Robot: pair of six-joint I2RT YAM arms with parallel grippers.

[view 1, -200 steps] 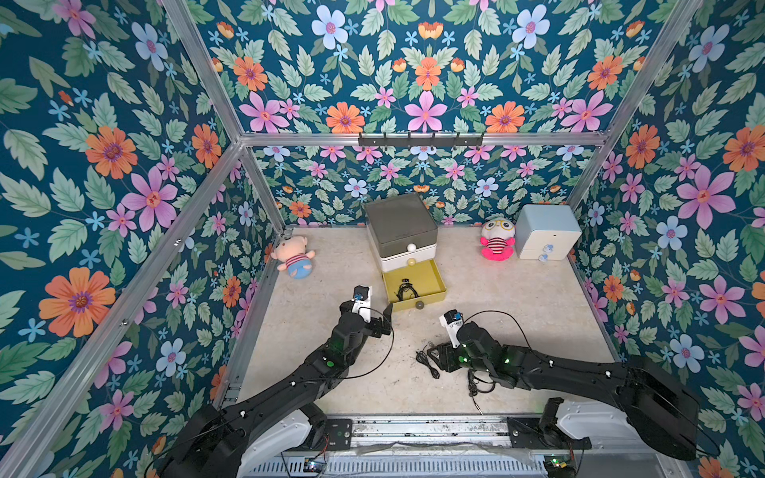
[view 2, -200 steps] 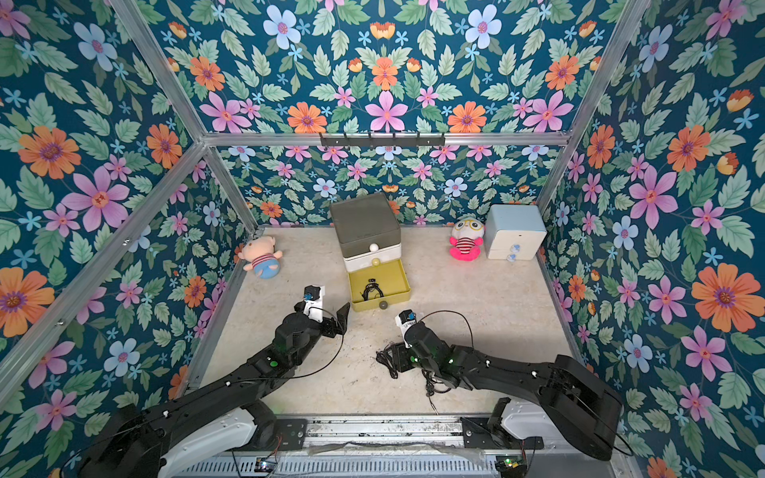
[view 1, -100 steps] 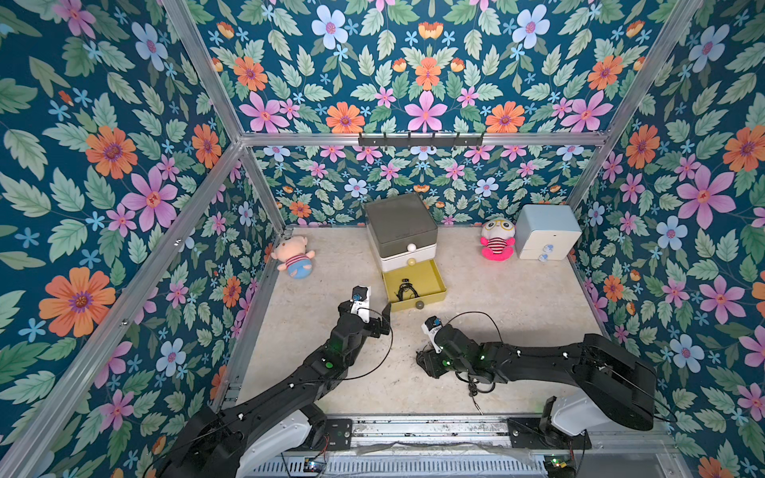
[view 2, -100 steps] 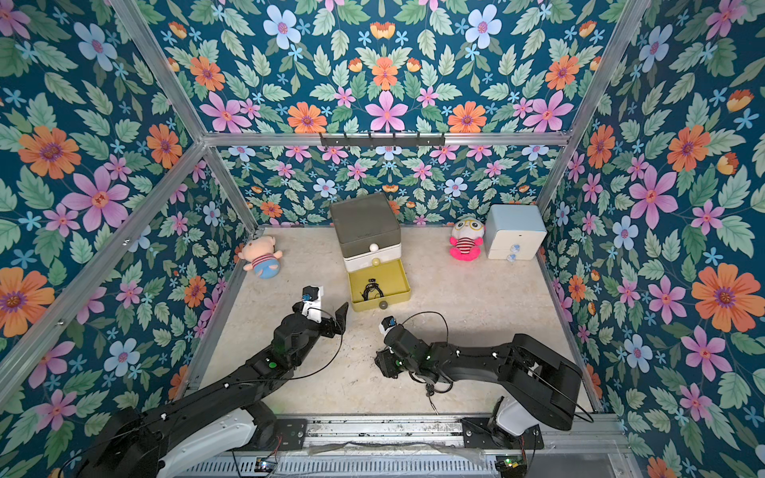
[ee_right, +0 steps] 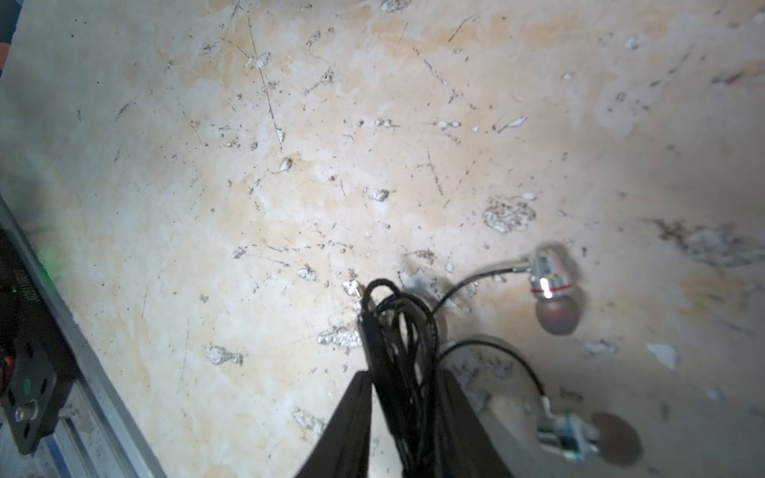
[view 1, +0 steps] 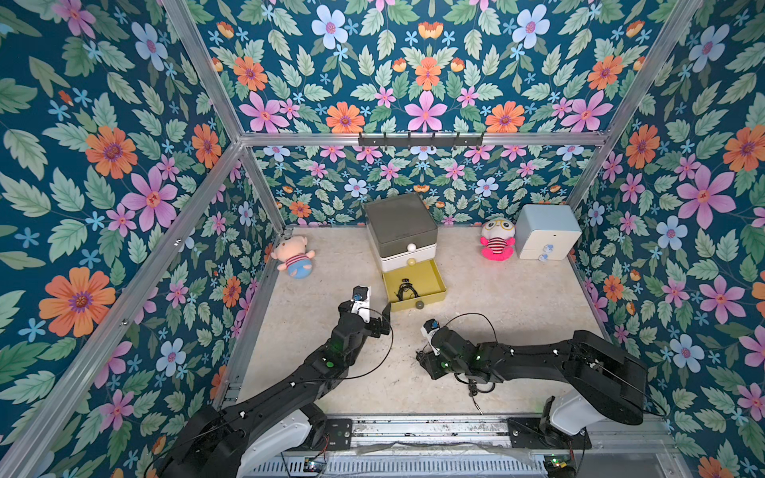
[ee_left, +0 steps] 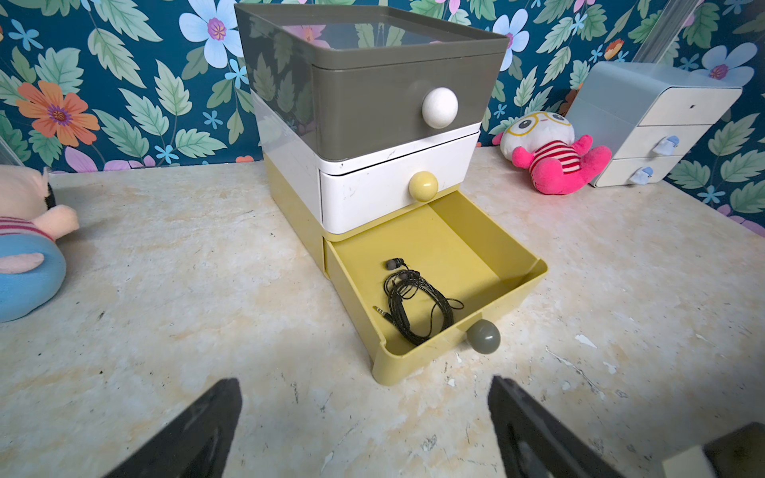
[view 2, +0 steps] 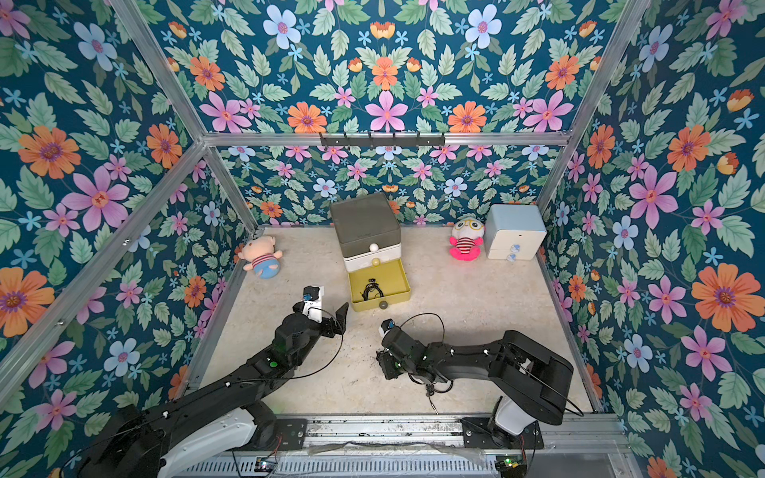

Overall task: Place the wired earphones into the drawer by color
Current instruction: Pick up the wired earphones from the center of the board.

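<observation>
Centrally, we find a table (view 1: 517, 298) with a drawer unit just beyond both arms, bounded by the floral walls (view 1: 124, 165) and, at the near edge, the metal rail (view 1: 414, 426). We note the left gripper (ee_left: 364, 385) held above the surface, jaws spread wide and empty, facing the open yellow drawer (ee_left: 418, 364), in which one black earphone coil (ee_left: 418, 302) lies. The right gripper (ee_right: 403, 376) sits low at the table, jaws narrow and pinching a second black earphone bundle (ee_right: 397, 327), whose earbuds (ee_right: 552, 289) trail out beside the jaws. The surface is scuffed cream. A plush pig (view 1: 294, 258), a pink plush (view 1: 496, 242) and a blue cabinet (view 1: 546, 231) stand along the far wall.
</observation>
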